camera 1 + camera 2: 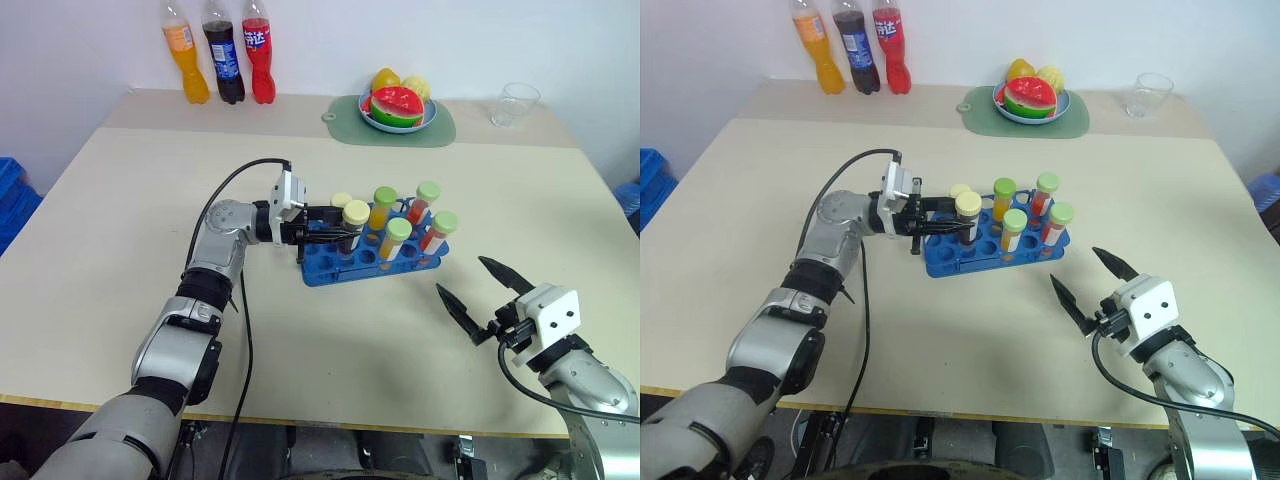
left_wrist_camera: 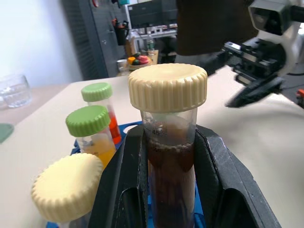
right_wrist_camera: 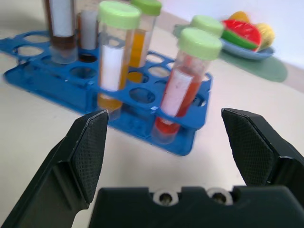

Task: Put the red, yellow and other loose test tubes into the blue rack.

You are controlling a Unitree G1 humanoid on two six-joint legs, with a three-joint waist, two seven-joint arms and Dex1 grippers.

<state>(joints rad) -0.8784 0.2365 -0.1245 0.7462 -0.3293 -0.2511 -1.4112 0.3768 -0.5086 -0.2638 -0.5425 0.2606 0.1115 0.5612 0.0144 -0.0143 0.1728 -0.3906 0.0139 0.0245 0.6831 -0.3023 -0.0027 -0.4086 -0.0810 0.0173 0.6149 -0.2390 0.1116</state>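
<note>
Right hand (image 1: 478, 296): nearest item, over the front right part of the beige counter (image 1: 90, 230), its two black fingers spread wide with nothing between them, pointing toward the rack and well apart from it. Left hand (image 1: 335, 234): at the left end of the rack, pointing level across it, clenched on a cream-capped test tube of dark brown liquid (image 2: 167, 156); the tube stands upright between the two black fingers (image 2: 118, 190), its lower end down among the holes at the rack's left end, though whether it is seated in a hole cannot be told. Blue rack (image 1: 375, 262): mid-counter, ahead of both hands, lying crosswise, with several round holes still unfilled along its near row. Contents of the rack, all upright: a second cream-capped tube (image 1: 341, 201) just behind the held one; a green-capped tube with yellow-orange liquid (image 1: 396, 238) and a green-capped tube with red liquid (image 1: 439, 230) in the nearer row; a green-capped orange tube (image 1: 382, 205) and a green-capped red tube (image 1: 425, 200) in the farther row. Green mat (image 1: 395, 127): far side of the counter, carrying a blue plate (image 1: 432, 115) of toy fruit, a watermelon slice (image 1: 397, 104) foremost. Clear glass cup (image 1: 515, 104): right of the mat, standing apart. Three soft-drink bottles at the far left against the wall, side by side: orange (image 1: 186, 52), dark cola (image 1: 223, 52), red (image 1: 258, 52).
</note>
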